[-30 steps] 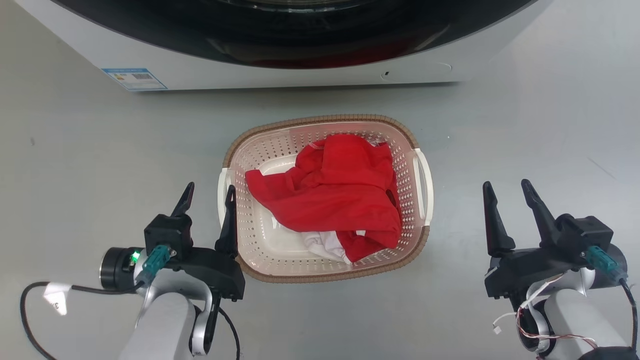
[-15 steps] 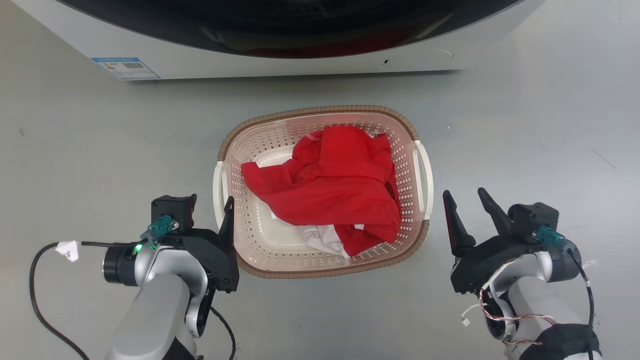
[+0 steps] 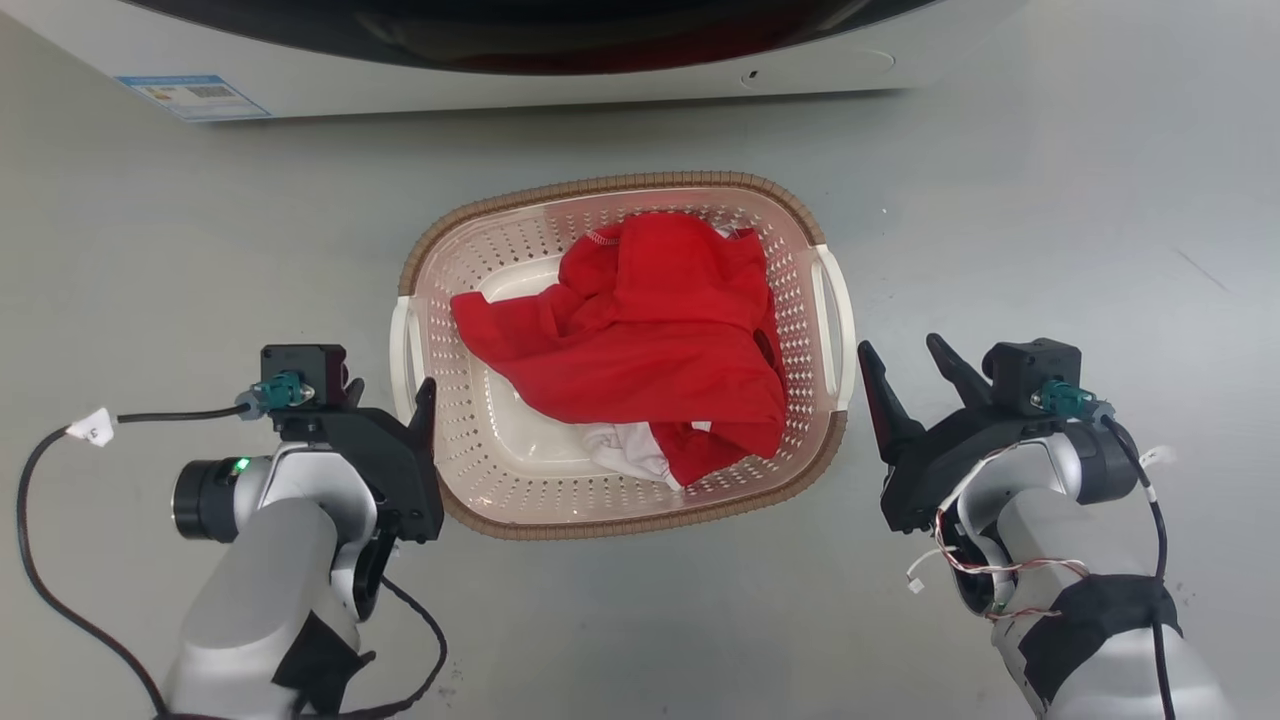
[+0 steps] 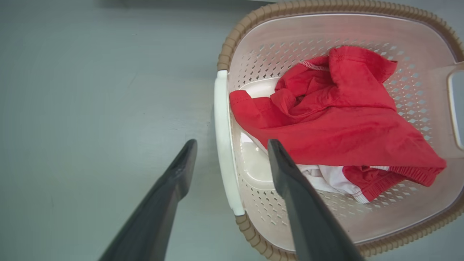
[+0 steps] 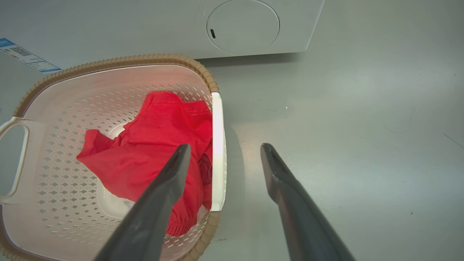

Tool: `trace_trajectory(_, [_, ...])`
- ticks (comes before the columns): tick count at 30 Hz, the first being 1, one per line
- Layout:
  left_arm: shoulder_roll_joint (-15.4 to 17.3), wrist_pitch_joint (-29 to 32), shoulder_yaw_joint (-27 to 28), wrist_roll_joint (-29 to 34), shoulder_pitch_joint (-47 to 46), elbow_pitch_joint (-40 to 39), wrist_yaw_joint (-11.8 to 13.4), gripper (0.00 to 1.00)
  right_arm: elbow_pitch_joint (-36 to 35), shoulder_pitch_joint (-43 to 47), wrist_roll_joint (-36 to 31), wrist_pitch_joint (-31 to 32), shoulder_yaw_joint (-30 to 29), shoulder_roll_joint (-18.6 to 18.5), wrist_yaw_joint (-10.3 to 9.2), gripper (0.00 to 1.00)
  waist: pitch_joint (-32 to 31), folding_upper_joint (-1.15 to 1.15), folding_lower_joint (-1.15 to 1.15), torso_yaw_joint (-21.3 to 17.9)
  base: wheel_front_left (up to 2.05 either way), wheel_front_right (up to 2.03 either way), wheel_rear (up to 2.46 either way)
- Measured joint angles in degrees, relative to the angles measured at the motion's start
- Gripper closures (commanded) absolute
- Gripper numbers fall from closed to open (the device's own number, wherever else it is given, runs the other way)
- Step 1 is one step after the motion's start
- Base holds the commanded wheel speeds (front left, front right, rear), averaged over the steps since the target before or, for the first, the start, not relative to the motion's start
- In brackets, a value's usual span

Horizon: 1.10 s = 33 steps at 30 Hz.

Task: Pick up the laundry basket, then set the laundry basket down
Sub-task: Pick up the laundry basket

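The laundry basket (image 3: 600, 185), pale perforated plastic with a brown woven rim, rests on the grey floor with a red garment (image 3: 650, 340) and a bit of white cloth (image 3: 630, 450) inside. My left gripper (image 3: 390, 395) is open at the basket's left white handle (image 4: 222, 127), which shows between its two fingers in the left wrist view (image 4: 232, 143). My right gripper (image 3: 900, 347) is open just beside the right handle (image 3: 840, 320). In the right wrist view (image 5: 225, 146) that handle (image 5: 216, 145) lies between the fingers. Neither gripper holds anything.
A white washing machine (image 3: 500, 85) with a dark door stands close behind the basket, carrying a blue label (image 3: 190, 97) at its lower left. Open grey floor surrounds the basket on the left, right and near sides. A black cable (image 3: 40, 560) trails from my left wrist.
The head camera has shifted, moving the whole picture. Against the basket, my right gripper has come in from the right to the handle. My left wrist has rolled and settled over the left handle.
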Motion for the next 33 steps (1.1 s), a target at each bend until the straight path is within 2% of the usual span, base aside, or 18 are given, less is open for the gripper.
trace_trajectory(17, [1.2, 1.1, 0.7, -0.2, -7.5, 5.4, -1.5, 0.0, 6.6, -8.7, 0.0, -0.1, 1.3, 0.8, 1.67, 0.0, 7.2, 0.0, 0.0, -0.2, 0.0, 0.0, 0.0])
trace_trajectory(33, [1.5, 0.6, 0.0, -0.2, -12.3, 8.9, -3.0, 0.0, 10.8, -12.7, 0.0, -1.5, 2.4, 1.2, 2.98, 0.0, 11.8, 0.0, 0.0, -0.2, 0.0, 0.0, 0.0])
